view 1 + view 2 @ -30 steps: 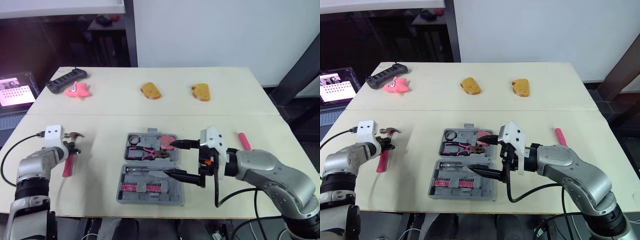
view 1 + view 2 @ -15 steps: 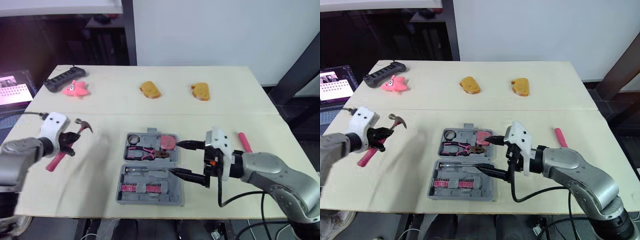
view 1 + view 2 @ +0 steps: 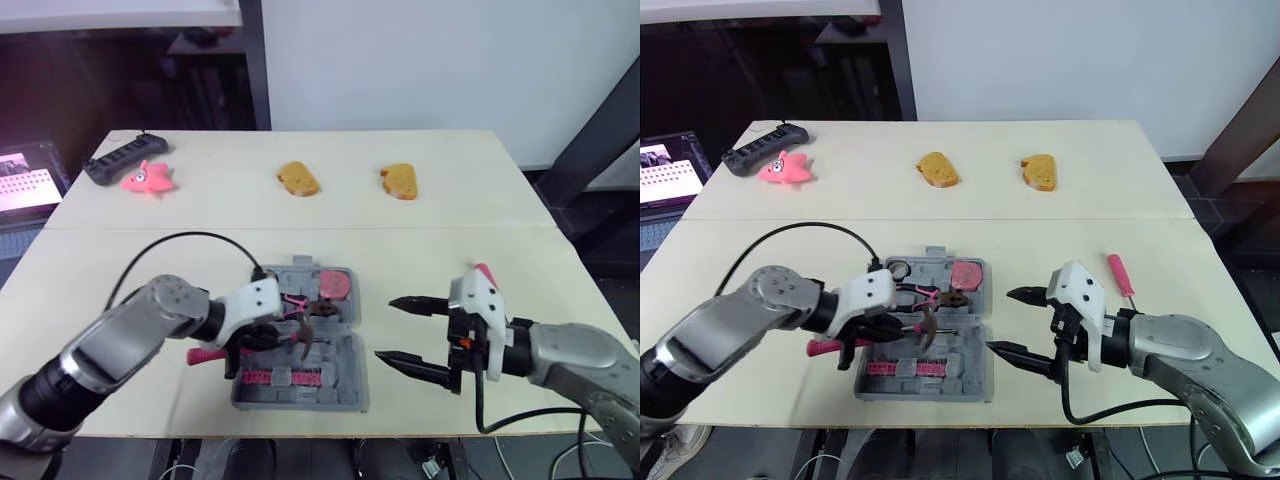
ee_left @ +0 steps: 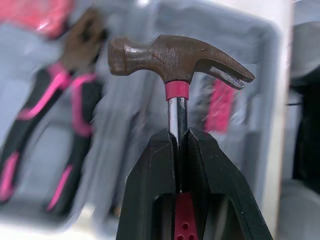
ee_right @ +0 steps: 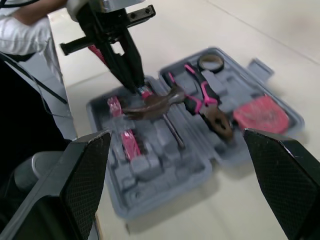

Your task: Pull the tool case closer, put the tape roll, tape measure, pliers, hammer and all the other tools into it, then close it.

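The left arm has swung in from the table's left side, and the left gripper (image 4: 178, 137) now holds the hammer (image 4: 175, 57) over the open tool case (image 3: 970, 385), fingers clenched on the steel neck just under the head, the pink grip trailing out past the case's left edge. The right gripper (image 3: 1000, 320) has backed off to the right of the case and hangs there with its fingers spread wide and empty. That clears the way: I'd say the hammer is about to be lowered into its recess, so the job is well along but unfinished. Already in the far half of the case lie the pliers (image 5: 205, 100), the tape roll (image 3: 900, 268) and the pink tape measure (image 3: 966, 273). A pink-handled screwdriver (image 3: 1120, 275) lies out on the table to the right, well apart from the case, and the lid is open. I cannot tell whether the hammer head touches the tray or hovers just above it, nor which recess it is meant for; the left gripper covers part of the near half, and the case under the hammer is blurred in the left wrist view.
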